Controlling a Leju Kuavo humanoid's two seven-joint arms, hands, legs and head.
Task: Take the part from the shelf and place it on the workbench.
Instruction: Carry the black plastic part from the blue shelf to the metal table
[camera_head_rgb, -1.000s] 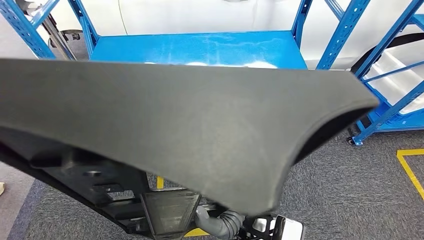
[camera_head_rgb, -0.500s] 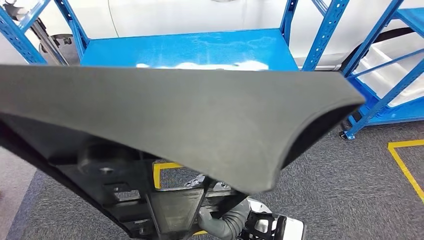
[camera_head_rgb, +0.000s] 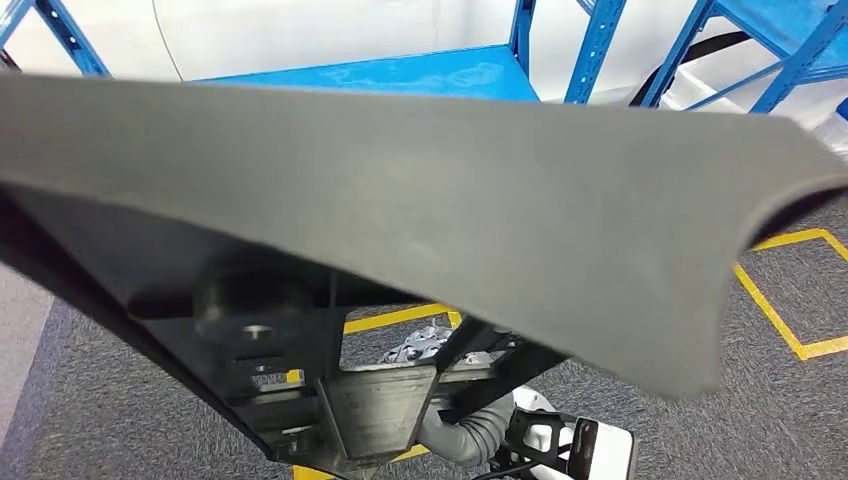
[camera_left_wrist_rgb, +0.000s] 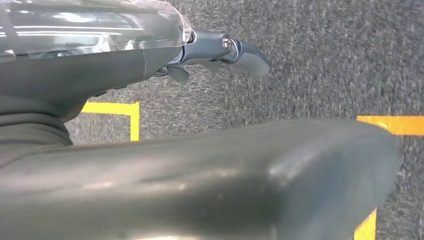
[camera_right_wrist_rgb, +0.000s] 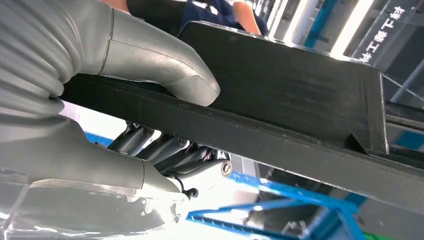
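Observation:
The part (camera_head_rgb: 430, 220) is a large dark grey panel with a black ribbed underside (camera_head_rgb: 290, 350), held close under the head camera and spanning the picture. My right hand (camera_right_wrist_rgb: 115, 100) grips a black rib of the part (camera_right_wrist_rgb: 300, 115), thumb on one face and fingers on the other. From the head view that hand (camera_head_rgb: 455, 425) shows beneath the part. In the left wrist view my left hand (camera_left_wrist_rgb: 210, 50) reaches out over the carpet beside its own rounded grey thumb (camera_left_wrist_rgb: 225, 180). It does not hold the part.
A blue shelf board (camera_head_rgb: 400, 72) lies beyond the part, with blue uprights (camera_head_rgb: 520, 30) and a second blue rack (camera_head_rgb: 760, 40) at the right. Yellow tape lines (camera_head_rgb: 785, 320) mark the grey carpet. A person in blue (camera_right_wrist_rgb: 210, 10) stands beyond the part.
The whole picture has shifted, so the camera moved: the shelf now sits higher and further left. The part stands nearer and covers more of the view, still in my right hand.

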